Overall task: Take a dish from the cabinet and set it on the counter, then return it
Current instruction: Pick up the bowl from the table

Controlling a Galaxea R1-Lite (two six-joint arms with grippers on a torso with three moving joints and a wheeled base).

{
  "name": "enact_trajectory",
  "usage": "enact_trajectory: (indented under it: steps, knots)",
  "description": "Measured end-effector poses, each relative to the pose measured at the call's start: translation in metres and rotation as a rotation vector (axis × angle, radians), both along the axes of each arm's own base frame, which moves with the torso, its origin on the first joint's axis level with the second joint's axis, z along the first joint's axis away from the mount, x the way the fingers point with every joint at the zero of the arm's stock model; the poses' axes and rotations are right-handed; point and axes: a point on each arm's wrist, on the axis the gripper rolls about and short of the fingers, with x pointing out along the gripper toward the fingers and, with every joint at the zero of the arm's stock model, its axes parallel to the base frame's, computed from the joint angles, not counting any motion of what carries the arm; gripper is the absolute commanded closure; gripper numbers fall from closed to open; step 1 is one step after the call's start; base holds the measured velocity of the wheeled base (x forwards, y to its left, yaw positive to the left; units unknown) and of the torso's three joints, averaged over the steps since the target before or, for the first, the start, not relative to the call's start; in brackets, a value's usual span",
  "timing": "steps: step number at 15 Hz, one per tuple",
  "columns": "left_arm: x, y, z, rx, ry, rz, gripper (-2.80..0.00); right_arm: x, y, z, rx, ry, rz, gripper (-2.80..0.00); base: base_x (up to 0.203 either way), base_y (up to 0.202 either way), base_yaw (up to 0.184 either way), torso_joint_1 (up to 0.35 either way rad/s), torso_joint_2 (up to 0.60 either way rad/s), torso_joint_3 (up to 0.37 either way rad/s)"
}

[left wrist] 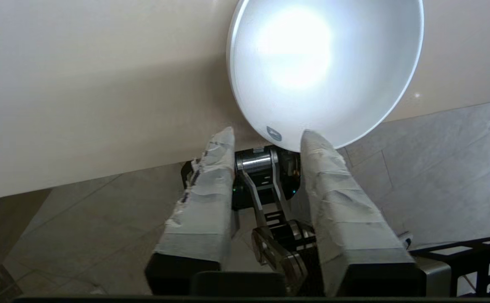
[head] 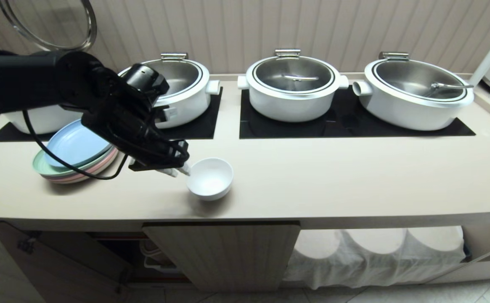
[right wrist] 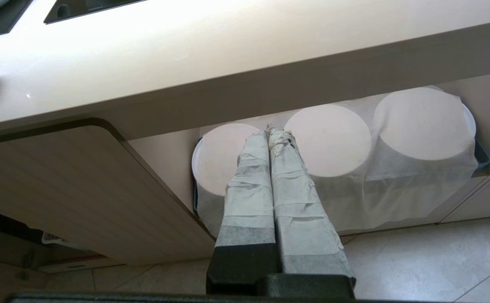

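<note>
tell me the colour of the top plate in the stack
Pale blue, clearest in the head view.

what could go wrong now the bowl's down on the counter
1. The left gripper has its fingers apart but right at the bowl rim; pulling away carelessly could tip or drag it.
2. The bowl sits near the counter front edge, so a nudge might send it off.
</note>
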Motion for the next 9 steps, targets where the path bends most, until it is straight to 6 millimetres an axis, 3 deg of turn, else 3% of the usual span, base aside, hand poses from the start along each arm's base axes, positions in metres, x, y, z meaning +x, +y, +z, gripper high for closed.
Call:
enact_trajectory:
  steps: [9]
  knots:
    - [0.0029,-0.0015,0.003,-0.004,-0.018,-0.005,-2.8,0.0,0.0,0.0,0.0,0.0,0.0,0.0,0.0,0.0,0.0,0.0,0.0,0.0]
